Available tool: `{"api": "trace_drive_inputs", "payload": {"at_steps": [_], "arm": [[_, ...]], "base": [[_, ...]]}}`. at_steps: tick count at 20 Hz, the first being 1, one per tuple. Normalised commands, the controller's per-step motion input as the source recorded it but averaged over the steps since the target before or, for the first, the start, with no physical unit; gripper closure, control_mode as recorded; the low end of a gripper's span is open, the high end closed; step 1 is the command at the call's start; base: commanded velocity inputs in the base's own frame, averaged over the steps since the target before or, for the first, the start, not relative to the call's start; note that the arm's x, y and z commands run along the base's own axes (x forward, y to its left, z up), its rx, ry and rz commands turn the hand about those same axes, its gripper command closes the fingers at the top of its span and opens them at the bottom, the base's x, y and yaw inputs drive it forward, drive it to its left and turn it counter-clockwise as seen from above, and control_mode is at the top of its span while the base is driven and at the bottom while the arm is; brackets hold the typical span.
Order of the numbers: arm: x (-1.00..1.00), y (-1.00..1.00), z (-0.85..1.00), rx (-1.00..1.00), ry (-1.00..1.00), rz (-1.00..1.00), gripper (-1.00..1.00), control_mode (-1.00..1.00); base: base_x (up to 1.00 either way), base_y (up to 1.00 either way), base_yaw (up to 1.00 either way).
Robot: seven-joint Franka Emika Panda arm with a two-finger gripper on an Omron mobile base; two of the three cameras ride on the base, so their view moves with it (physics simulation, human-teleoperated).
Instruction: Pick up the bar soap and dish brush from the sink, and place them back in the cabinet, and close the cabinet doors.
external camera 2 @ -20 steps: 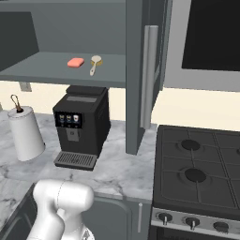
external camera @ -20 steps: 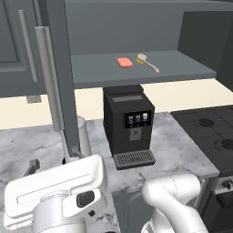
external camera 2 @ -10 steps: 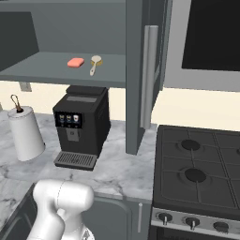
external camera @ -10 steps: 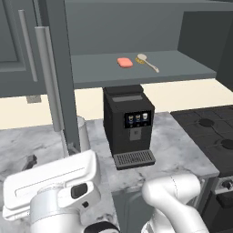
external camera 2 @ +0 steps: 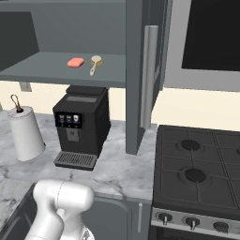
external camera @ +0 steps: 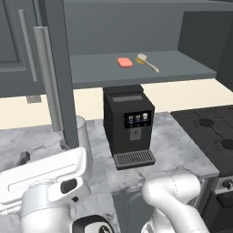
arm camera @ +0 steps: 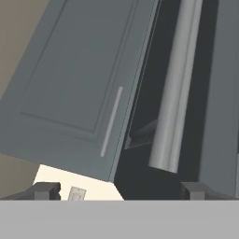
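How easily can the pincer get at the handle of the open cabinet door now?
Probably yes: the pincer is open and faces the door handle, with nothing between them, though apart from it.

The bar soap (external camera: 124, 62) and the dish brush (external camera: 146, 62) lay side by side, just apart, on the grey inner shelf (external camera: 182, 68) of the cabinet; below, a coffee machine (external camera: 128, 125) and a paper towel roll (external camera 2: 25, 131) stood on the marble counter (external camera: 175, 145).

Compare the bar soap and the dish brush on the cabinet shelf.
The bar soap is a flat coral block; the dish brush is cream-tan, with a round head and thin handle. The brush is longer than the soap. Both lie side by side, apart, on the open cabinet shelf.
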Motion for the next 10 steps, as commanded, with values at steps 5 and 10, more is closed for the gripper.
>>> {"api": "trace_drive_inputs", "payload": {"at_steps": [5, 10], "arm": [[0.21, 0.13, 0.00, 0.00, 0.00, -0.02, -1.00, -1.00], [0.15, -0.01, 0.00, 0.00, -0.02, -0.08, -1.00, -1.00]], "base": [[0.00, 0.00, 0.00], [0.00, 0.00, 0.00]]}}
